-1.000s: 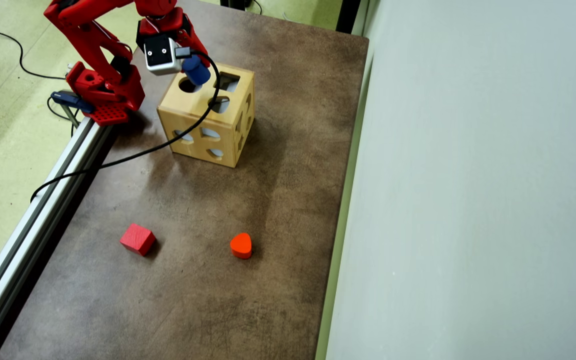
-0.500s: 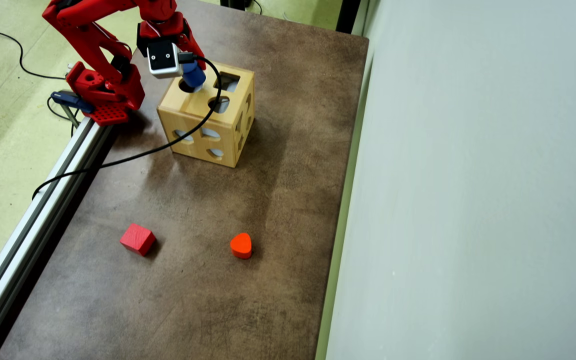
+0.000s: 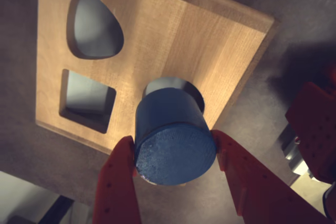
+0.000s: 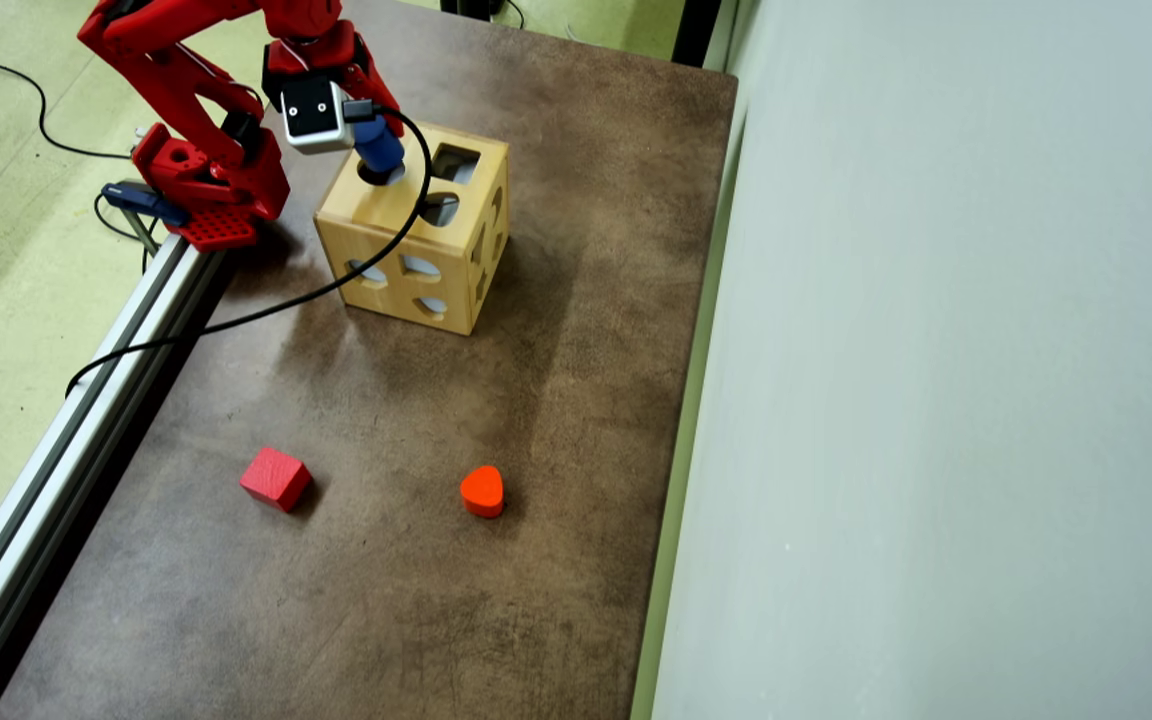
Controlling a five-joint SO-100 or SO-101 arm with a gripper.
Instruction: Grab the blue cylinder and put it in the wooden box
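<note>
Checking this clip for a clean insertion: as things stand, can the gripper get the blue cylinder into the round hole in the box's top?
Probably yes. The blue cylinder, held between the fingers, sits just over the wooden box's round hole, with nothing between them.

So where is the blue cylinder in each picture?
Wrist view: the blue cylinder is low in the middle, between the red fingers.
Overhead view: it is near the top left, over the wooden box.
Shared landmark: the box's round hole next to it.
</note>
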